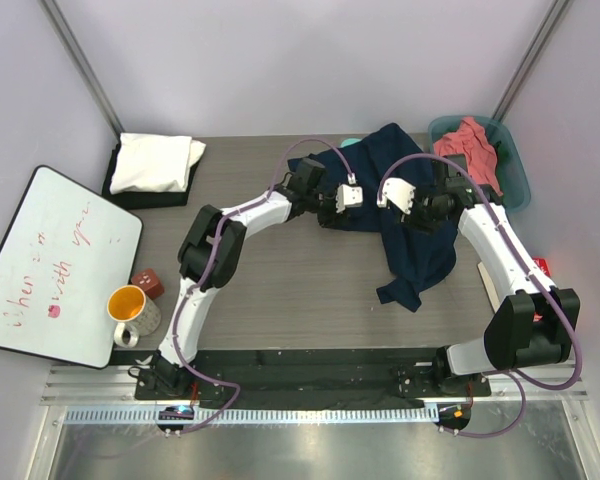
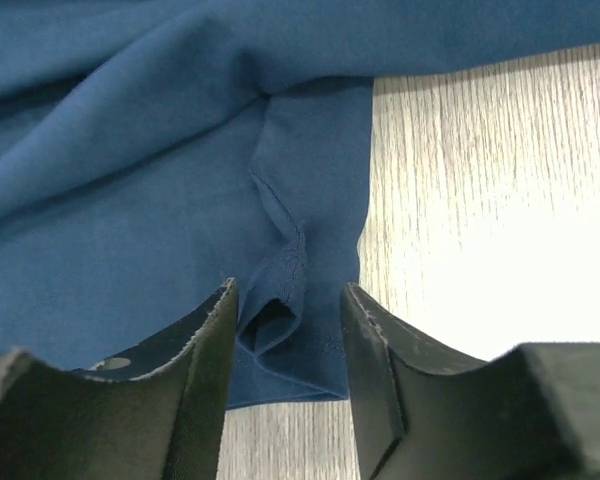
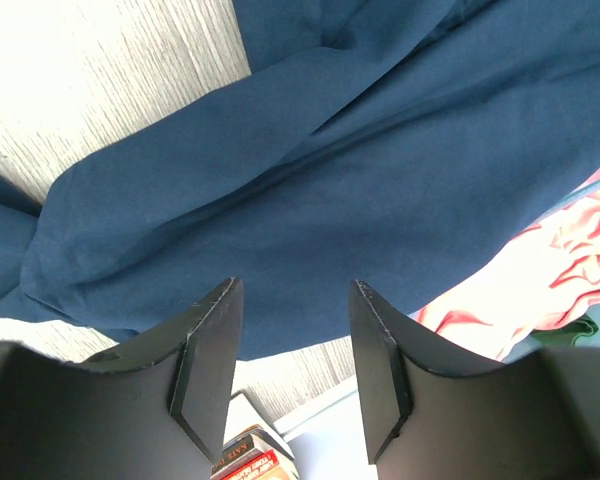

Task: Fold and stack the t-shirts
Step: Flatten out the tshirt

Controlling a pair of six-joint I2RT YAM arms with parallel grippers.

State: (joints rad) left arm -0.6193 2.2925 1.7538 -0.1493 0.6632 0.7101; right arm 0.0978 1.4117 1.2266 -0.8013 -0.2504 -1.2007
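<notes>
You are looking at the navy t-shirt (image 1: 415, 250) lying crumpled on the table (image 1: 280, 280), right of centre. Its long axis is running from the far edge toward the arm bases, with one bunched end pointing at the back wall and a narrower tail trailing toward you. Which end is the collar you cannot tell, since the folds are hiding it.

Your left gripper (image 2: 287, 292) is standing spread. A stitched hem of the navy cloth is lying in the gap between its fingers (image 2: 212, 350), and neither pad is pressing on it. Your right gripper (image 3: 290, 285) is also spread wide, hovering over a broad fold of the same shirt with nothing pinched.

A folded white t-shirt (image 1: 155, 160) is resting on a black t-shirt (image 1: 150, 199) at the far left corner. A salmon pink t-shirt (image 1: 472, 140) is heaping up in the teal tub (image 1: 515, 170) at the far right, and the right arm is covering part of it.

The whiteboard (image 1: 60, 260) on the left is carrying faint red handwriting. The words "when" and "with" are legible. A mug (image 1: 130, 305) is standing beside it.
</notes>
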